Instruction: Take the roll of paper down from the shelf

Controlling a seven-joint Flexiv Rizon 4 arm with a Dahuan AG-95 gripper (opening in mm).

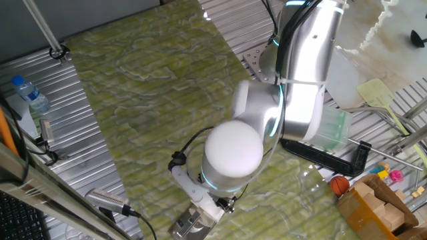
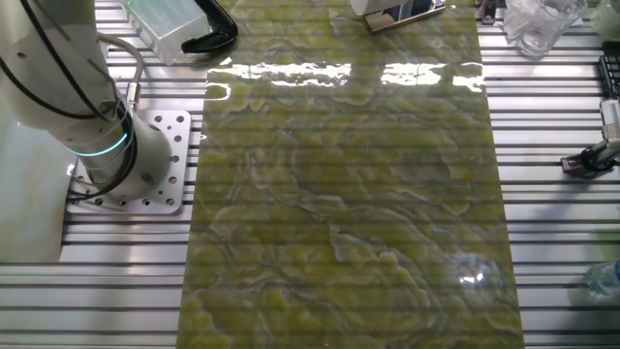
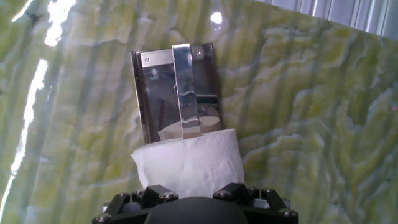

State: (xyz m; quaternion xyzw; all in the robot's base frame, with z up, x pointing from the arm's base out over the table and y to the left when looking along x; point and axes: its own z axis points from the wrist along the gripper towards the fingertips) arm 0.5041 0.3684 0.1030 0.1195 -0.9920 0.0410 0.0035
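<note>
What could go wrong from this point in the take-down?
1. In the hand view the roll of paper sits by the gripper, whose fingers are hidden, so grasp is unconfirmed; it might drop.
2. The shelf's bar seems to pass into the roll; pulling off-axis might snag it or drag the shelf.

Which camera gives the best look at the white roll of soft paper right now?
The hand view: the white roll of soft paper fills the lower centre, in front of the shiny dark grey metal shelf. In one fixed view the arm covers it. The other fixed view shows only the shelf's edge at the top, no clear roll.
</note>
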